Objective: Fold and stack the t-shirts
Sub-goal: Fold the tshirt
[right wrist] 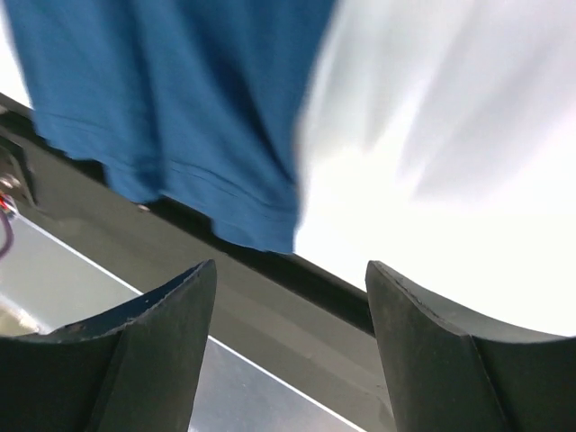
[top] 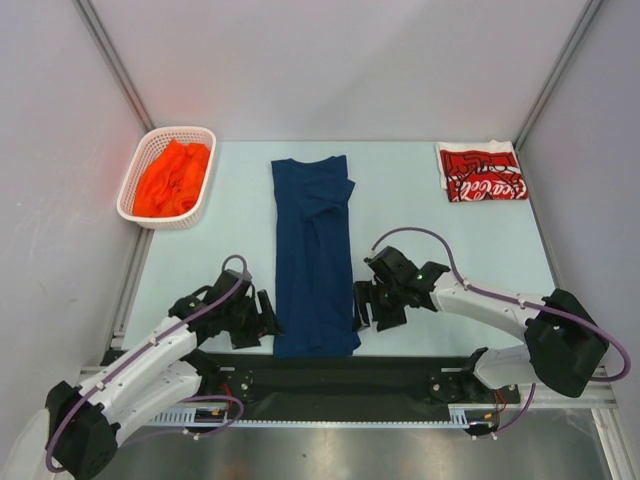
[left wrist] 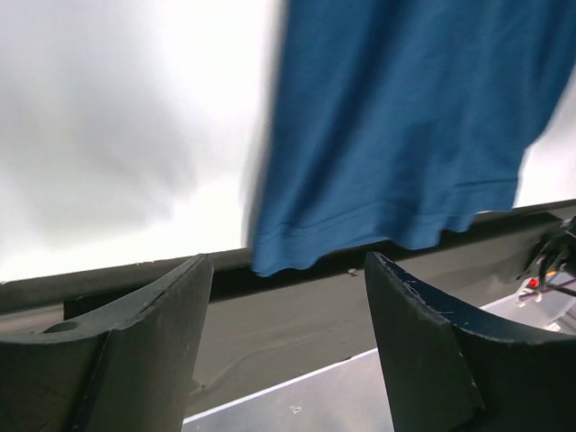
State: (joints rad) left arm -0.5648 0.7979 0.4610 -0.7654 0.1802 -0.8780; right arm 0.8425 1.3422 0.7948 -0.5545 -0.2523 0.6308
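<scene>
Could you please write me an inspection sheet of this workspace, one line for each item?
Surface: pale blue table, black front edge.
Job's things: navy t-shirt folded into a long strip, centre, near hem reaching the front edge; red t-shirt folded, far right corner; orange t-shirt crumpled in the white basket, far left.
Clutter: nothing seen.
End effectors: left end effector and right end effector open, empty, flanking the navy hem.
Cables: purple cables loop along both arms.
Surroundings: white walls, metal frame posts.
</scene>
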